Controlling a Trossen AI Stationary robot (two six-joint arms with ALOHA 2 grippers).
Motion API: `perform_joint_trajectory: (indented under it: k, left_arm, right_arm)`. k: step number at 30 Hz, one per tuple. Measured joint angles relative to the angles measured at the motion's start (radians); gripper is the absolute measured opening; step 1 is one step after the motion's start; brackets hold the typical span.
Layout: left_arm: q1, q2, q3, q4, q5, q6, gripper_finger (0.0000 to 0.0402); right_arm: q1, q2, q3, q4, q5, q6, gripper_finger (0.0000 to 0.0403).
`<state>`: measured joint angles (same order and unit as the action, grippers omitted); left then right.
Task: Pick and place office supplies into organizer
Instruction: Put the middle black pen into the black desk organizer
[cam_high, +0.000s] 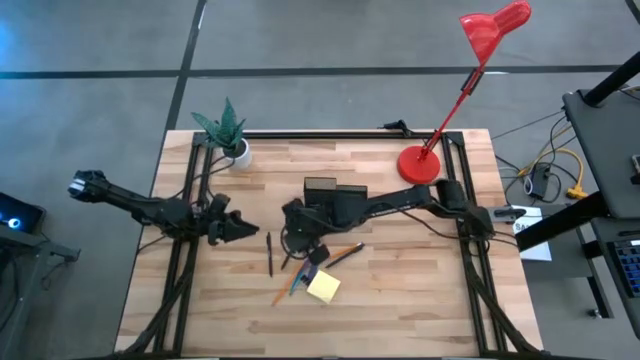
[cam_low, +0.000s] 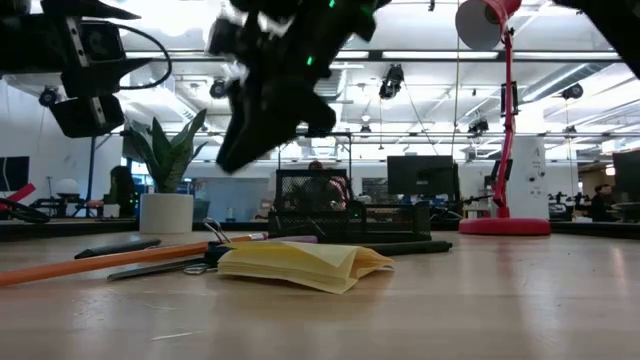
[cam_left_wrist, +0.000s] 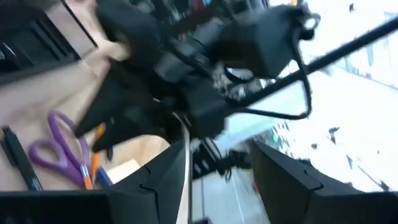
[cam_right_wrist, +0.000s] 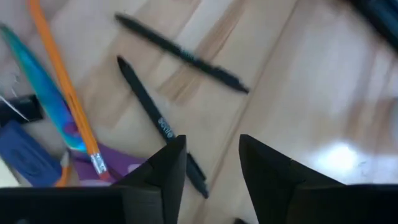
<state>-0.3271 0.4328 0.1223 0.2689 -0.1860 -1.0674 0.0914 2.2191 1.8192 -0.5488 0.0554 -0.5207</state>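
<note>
Organizer (cam_high: 334, 195) was recorded mid-table, contents hidden behind mesh; pens (cam_right_wrist: 160, 127), pencils (cam_right_wrist: 63, 85), scissors (cam_left_wrist: 59, 151) and sticky-note pad (cam_high: 323, 287) were noted just before it, right gripper (cam_right_wrist: 209, 163) and left gripper (cam_left_wrist: 221, 177) parted, empty.

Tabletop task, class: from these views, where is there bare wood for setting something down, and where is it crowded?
Free: the table's near strip below the sticky-note pad, and the stretch between plant and lamp base. Crowded: mid-table, around organizer, pens, pencils and both grippers.
</note>
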Motion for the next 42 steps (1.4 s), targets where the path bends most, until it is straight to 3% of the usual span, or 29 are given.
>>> perform_joint_trajectory:
  k: [11, 19, 28, 35, 42]
  left_arm:
    - [-0.030, 0.032, 0.006, 0.005, 0.047, 0.001, 0.0167]
    - [-0.030, 0.031, 0.003, 0.011, 0.048, 0.001, 0.0167]
    - [-0.030, 0.038, 0.004, 0.011, 0.047, 0.001, 0.0167]
    - [-0.030, 0.052, 0.008, 0.014, 0.047, 0.001, 0.0167]
    - [-0.030, 0.058, 0.008, 0.032, 0.041, 0.001, 0.0167]
  right_arm:
    - [-0.029, 0.159, 0.162, -0.115, -0.003, -0.024, 0.0173]
    - [-0.044, 0.214, 0.211, -0.240, -0.035, -0.025, 0.0166]
    - [-0.045, 0.217, 0.205, -0.263, -0.041, -0.030, 0.0154]
    - [-0.045, 0.218, 0.193, -0.272, -0.080, -0.028, 0.0133]
    - [-0.051, 0.217, 0.182, -0.277, -0.097, -0.029, 0.0079]
